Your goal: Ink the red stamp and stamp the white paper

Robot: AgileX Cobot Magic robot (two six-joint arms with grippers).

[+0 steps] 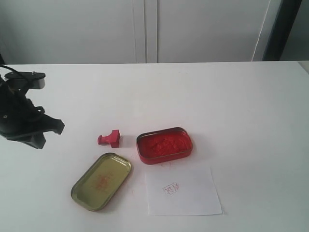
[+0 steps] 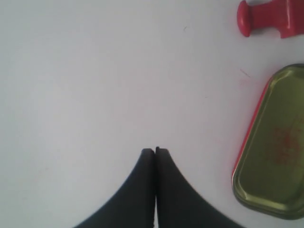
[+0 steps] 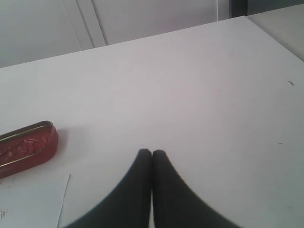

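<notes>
The small red stamp (image 1: pixel 110 139) lies on its side on the white table, left of the open red ink tin (image 1: pixel 164 145); the left wrist view shows its knobbed handle (image 2: pixel 266 19). The white paper (image 1: pixel 182 190) lies in front of the tin and bears a small red mark (image 1: pixel 170 188); its corner (image 3: pixel 33 202) shows in the right wrist view beside the tin (image 3: pixel 26 147). My left gripper (image 1: pixel 48 133) hangs at the far left, shut and empty (image 2: pixel 155 151), well apart from the stamp. My right gripper (image 3: pixel 152 153) is shut on nothing and is out of the exterior view.
The gold tin lid (image 1: pixel 101 181) lies upside down in front of the stamp, left of the paper; it also shows in the left wrist view (image 2: pixel 275 147). Grey cabinet doors (image 1: pixel 145 29) stand behind the table's far edge.
</notes>
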